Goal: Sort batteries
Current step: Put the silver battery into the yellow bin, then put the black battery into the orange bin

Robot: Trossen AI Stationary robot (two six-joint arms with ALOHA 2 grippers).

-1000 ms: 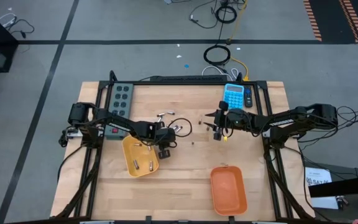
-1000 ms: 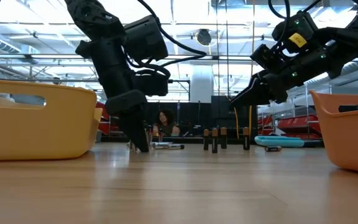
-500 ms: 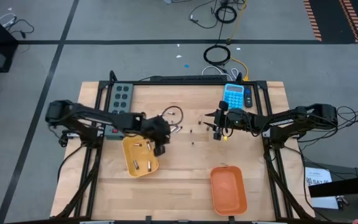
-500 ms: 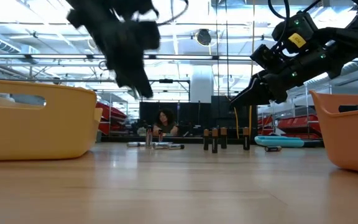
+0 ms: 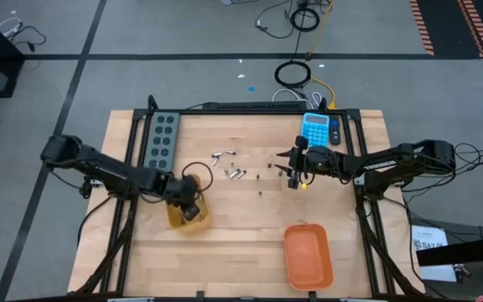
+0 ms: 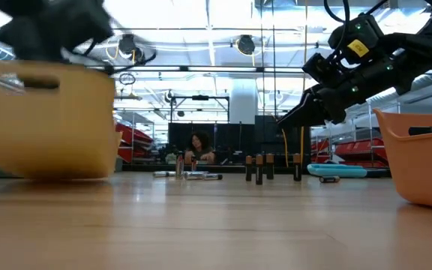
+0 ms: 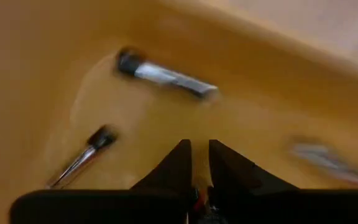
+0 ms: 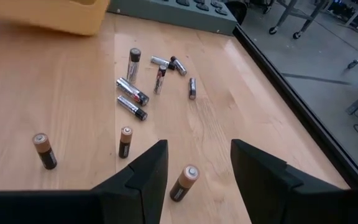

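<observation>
Several batteries (image 5: 229, 168) lie loose at the middle of the table, silvery ones in a cluster (image 8: 143, 84) and copper-topped ones, four of them upright (image 8: 125, 142). My left gripper (image 7: 199, 149) is low over the inside of the yellow tray (image 5: 198, 220), its fingers a narrow gap apart with a battery between them. Silvery batteries (image 7: 166, 78) lie on the tray's floor. My right gripper (image 8: 194, 163) hangs open above the table right of the loose batteries. A copper-topped battery (image 8: 184, 182) lies on the wood below the gap between its fingers. My left gripper points steeply down into the yellow tray. Whether its fingers touch the tray's floor (image 7: 104, 112) or its wall, I cannot tell.
An orange tray (image 5: 309, 256) stands near the front right. At the far edge are a blue calculator (image 5: 314, 128) and a grey power strip (image 5: 162, 138). Bare wood lies between the two trays. A person shows far behind the table (image 6: 199, 146).
My left gripper has risen from the table just right of the yellow tray. It has swung toward the table's left edge, rolling as it went, and come down over the tray. In the low view the yellow tray now shows blurred and higher than before.
</observation>
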